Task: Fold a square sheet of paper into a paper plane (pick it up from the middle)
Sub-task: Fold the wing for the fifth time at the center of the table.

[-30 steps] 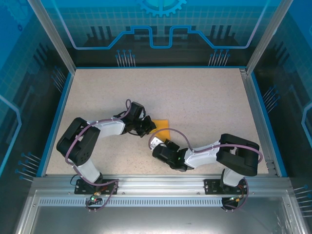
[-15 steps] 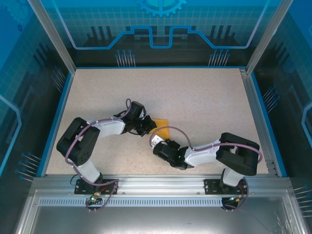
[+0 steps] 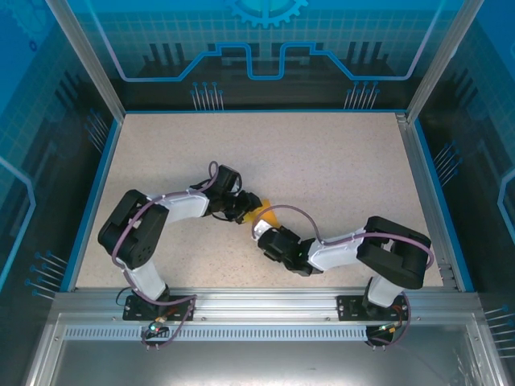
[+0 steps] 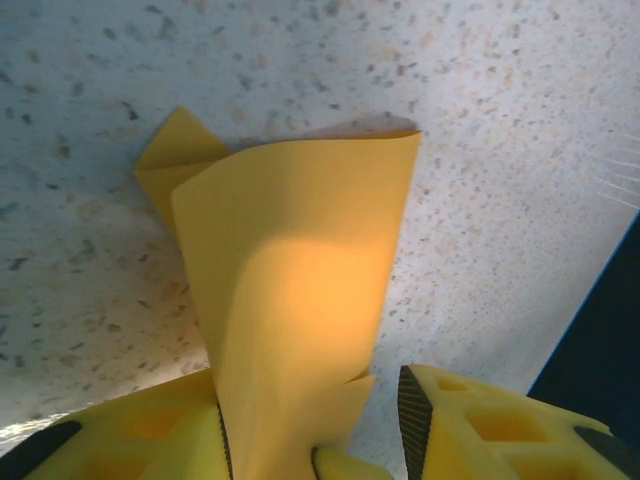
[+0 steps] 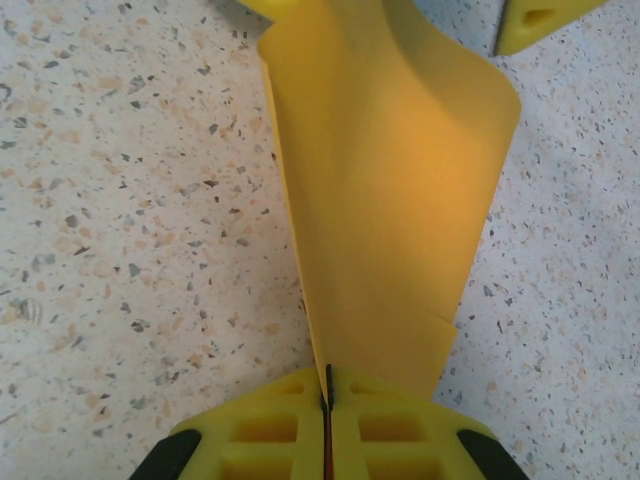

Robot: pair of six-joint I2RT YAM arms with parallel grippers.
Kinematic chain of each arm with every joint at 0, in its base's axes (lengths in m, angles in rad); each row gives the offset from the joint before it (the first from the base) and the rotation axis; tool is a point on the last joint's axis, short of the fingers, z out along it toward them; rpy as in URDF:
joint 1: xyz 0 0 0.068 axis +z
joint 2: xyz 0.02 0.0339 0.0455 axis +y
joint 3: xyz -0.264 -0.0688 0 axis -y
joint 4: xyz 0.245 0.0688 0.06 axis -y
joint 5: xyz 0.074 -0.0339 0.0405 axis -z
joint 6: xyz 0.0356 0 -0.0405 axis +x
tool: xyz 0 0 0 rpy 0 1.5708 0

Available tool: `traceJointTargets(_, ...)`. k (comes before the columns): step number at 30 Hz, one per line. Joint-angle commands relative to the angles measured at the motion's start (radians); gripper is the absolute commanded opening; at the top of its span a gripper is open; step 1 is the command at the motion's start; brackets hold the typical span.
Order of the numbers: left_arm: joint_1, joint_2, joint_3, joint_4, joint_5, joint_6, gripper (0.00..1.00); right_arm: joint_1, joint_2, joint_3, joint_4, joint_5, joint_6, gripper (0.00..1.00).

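Your right end effector is clamped shut on the square sheet of paper, one edge nipped btwn its yellow fingers. Your left end effector is open: sheet lies against one pad w/ a gap to the other. Paper is bowed, not flat (mid-desk, btwn both arms), w/ a small flap at the far edge.

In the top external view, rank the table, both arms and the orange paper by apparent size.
1. Table
2. Left arm and right arm, which look alike
3. Orange paper, the smallest
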Motion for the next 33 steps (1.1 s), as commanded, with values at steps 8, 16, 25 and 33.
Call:
traceJointTargets(8, 0.008, -0.053, 0.015, -0.104, -0.082, 0.035, 0.49, -0.077, -0.067, -0.045, 0.050, -0.165, 0.062, 0.06)
traceJointTargets(16, 0.010, -0.098, 0.000, -0.115, -0.084, 0.040, 0.59, -0.146, -0.115, -0.094, 0.111, -0.299, 0.105, 0.07)
traceJointTargets(25, 0.008, -0.011, 0.024, -0.064, -0.018, 0.012, 0.59, -0.174, -0.124, -0.117, 0.143, -0.336, 0.125, 0.07)
traceJointTargets(33, 0.010, 0.063, 0.076, -0.084, 0.011, 0.001, 0.50, -0.174, -0.114, -0.116, 0.149, -0.344, 0.124, 0.08)
